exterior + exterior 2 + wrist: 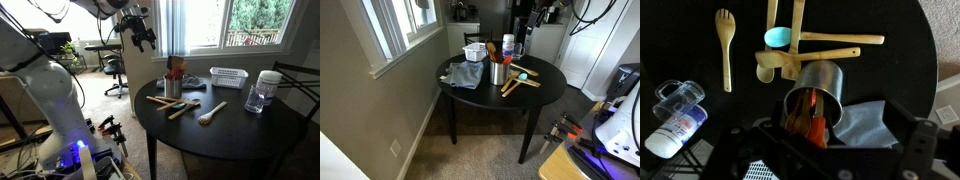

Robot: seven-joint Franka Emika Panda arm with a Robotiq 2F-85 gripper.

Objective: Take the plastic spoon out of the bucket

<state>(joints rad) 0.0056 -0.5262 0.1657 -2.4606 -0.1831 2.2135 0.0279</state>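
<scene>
The shiny metal bucket (173, 88) stands upright on the round black table (240, 125), and it shows in both exterior views (498, 73). In the wrist view the bucket (825, 82) holds an orange plastic utensil (816, 126) that looks like the spoon, next to wooden ones. My gripper (141, 32) hangs high above and to the side of the table, apart from the bucket. In the wrist view its fingers (822, 152) are spread wide and hold nothing.
Wooden utensils (830, 40), a wooden fork (726, 45) and a blue-headed spoon (778, 37) lie by the bucket. A blue cloth (868, 120) lies beside it. A white slotted basket (228, 76) and a clear glass mug (263, 92) stand on the table.
</scene>
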